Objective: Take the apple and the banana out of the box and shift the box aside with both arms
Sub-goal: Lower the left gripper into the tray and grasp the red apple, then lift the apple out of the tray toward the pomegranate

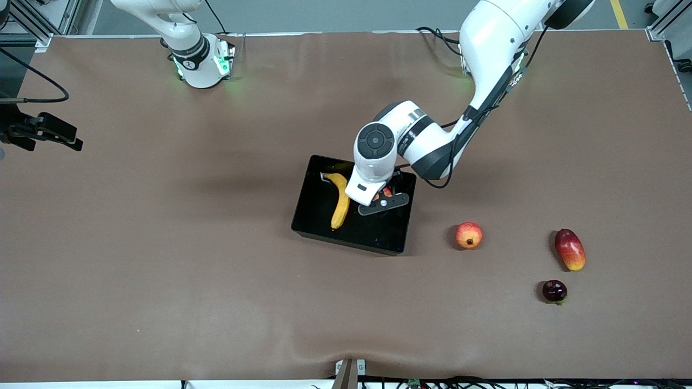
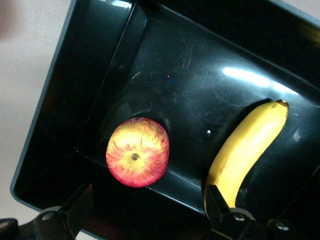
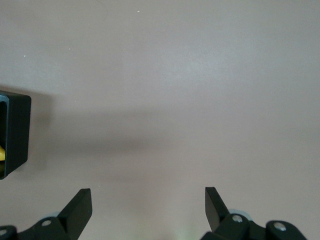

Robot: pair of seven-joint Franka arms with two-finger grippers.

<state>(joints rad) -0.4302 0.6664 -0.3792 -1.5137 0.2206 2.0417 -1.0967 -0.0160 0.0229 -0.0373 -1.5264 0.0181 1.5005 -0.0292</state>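
Inside the box point(image 1: 324, 216), mid-bench: apple point(image 2: 137, 159) sitting near one wall, banana point(image 1: 340, 201) beside it toward the right arm's end, not touching. Banana's long axis running roughly from the robots' side toward the front camera, slight curve. Both fruits not yet out; box not yet moved.

Left gripper point(image 2: 145, 212) hanging directly over the apple, fingers spread wide, nothing pinched; apple centred between the fingertips point(image 2: 80, 205) in the left wrist view, so likely a straight drop to grasp. One fingertip close over the banana's end, so some risk of nudging it on descent. Left arm clearly the nearer one to both fruits.

Right gripper point(image 3: 148, 210) spread wide too, empty, over bare bench point(image 3: 175, 75) well apart from the box, toward the right arm's end; only a corner of the box in its view. Right arm waiting.

Elsewhere on the bench, toward the left arm's end: round orange-red fruit point(image 1: 468, 235), mango point(image 1: 570, 249), small dark fruit point(image 1: 554, 291), all outside the box.
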